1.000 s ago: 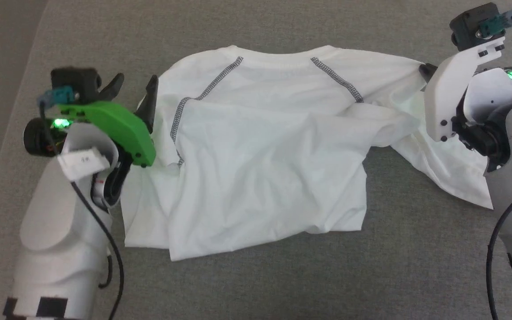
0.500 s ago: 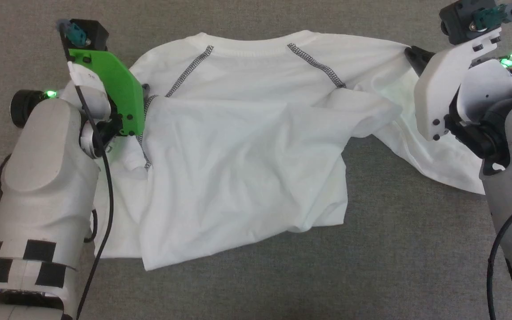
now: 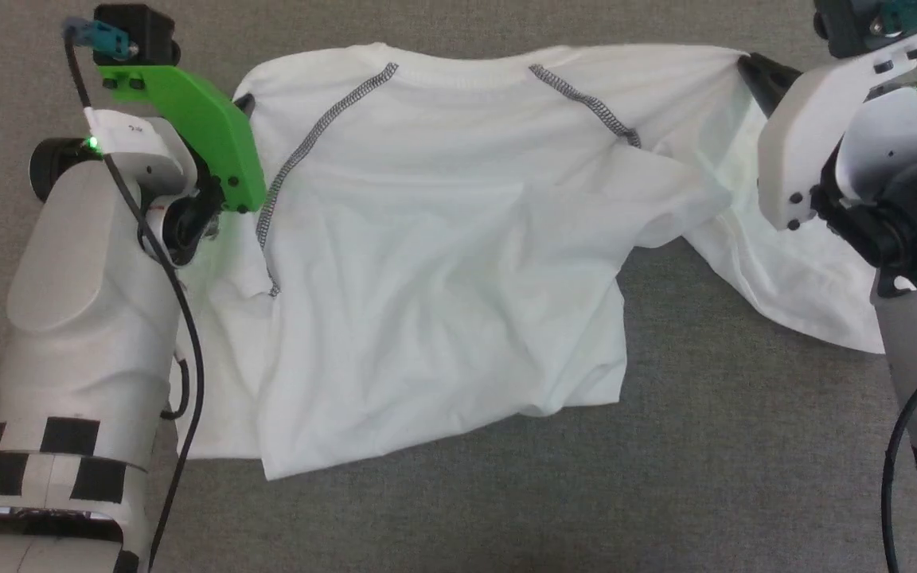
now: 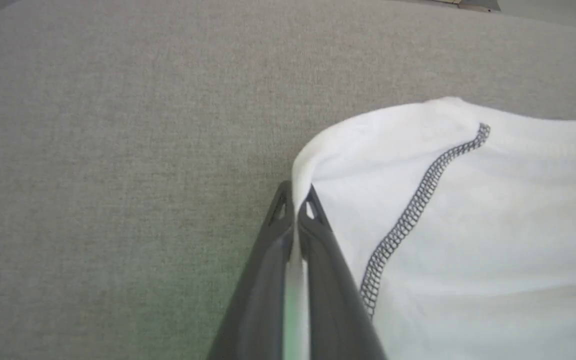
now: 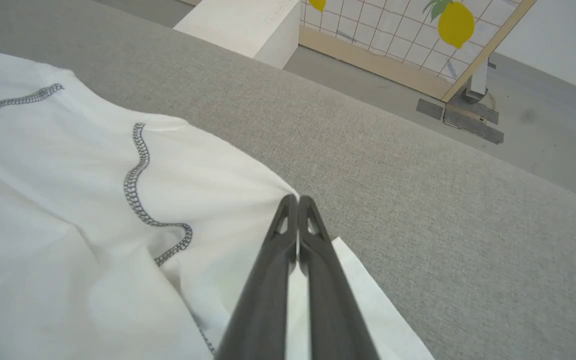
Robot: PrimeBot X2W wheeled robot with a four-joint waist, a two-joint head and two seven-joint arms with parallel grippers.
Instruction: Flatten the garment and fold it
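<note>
The garment (image 3: 442,263) is a white thin shirt with dark zigzag shoulder seams, spread on the grey surface with its collar at the far side. Its lower part is rumpled and a sleeve trails off to the right. My left gripper (image 4: 295,192) is shut on the garment's left shoulder edge (image 4: 308,165), with fabric pinched between the dark fingers. In the head view that left gripper (image 3: 245,102) sits under the green bracket. My right gripper (image 5: 297,200) is shut on the garment's right shoulder edge (image 5: 248,190); in the head view the right gripper (image 3: 745,65) is at the top right.
The grey fabric surface (image 3: 705,477) runs all around the shirt. Beyond its far edge, the right wrist view shows a rigid white box (image 5: 243,27), a wood-framed panel with lemon pictures (image 5: 408,35) and grey floor (image 5: 543,110).
My left gripper went from open beside the left shoulder to shut on its edge. The shoulders are pulled wider apart and the upper shirt lies flatter. The head view has shifted.
</note>
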